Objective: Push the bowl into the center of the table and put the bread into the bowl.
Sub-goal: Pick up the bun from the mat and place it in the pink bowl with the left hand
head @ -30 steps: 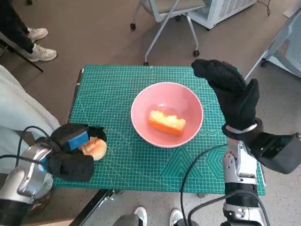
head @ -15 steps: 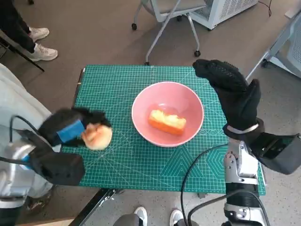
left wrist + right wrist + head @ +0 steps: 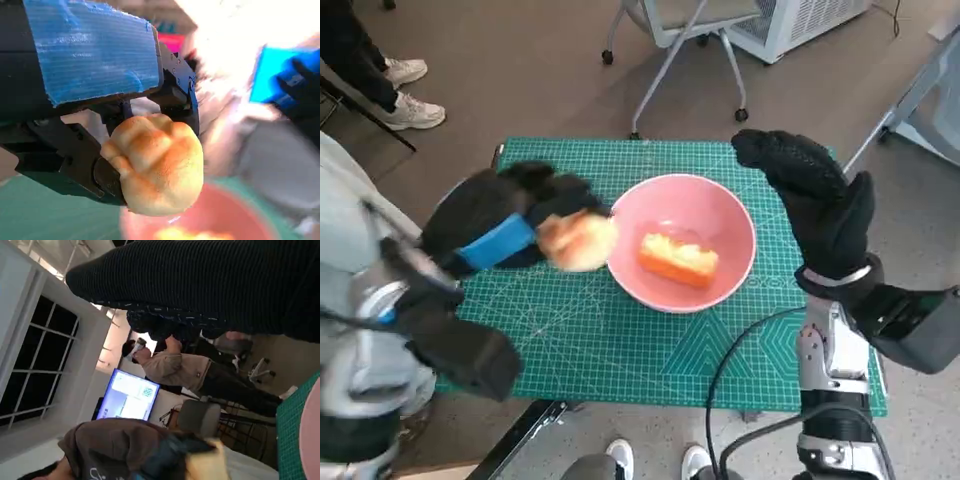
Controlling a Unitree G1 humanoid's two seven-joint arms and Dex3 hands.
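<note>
The pink bowl [image 3: 682, 242] sits near the middle of the green cutting mat [image 3: 620, 350], with an orange-yellow slice of bread [image 3: 677, 260] lying inside it. My left hand [image 3: 505, 225] holds a round golden bun [image 3: 577, 240] in the air at the bowl's left rim; the left wrist view shows the bun [image 3: 157, 162] gripped by the black fingers [image 3: 75, 165], above the pink bowl [image 3: 230, 220]. At the bowl's right side my gloved right hand [image 3: 815, 195] is raised, fingers together, holding nothing.
A rolling chair base [image 3: 670, 50] stands beyond the mat's far edge. A person's shoes [image 3: 405, 95] are at the far left, more feet [image 3: 655, 462] at the near edge. A cable [image 3: 740, 360] loops over the mat's near right corner. People show in the right wrist view.
My left hand has lifted the bun off the mat's near left part and carried it up and to the right, to the bowl's left rim. The right hand and bowl stayed put.
</note>
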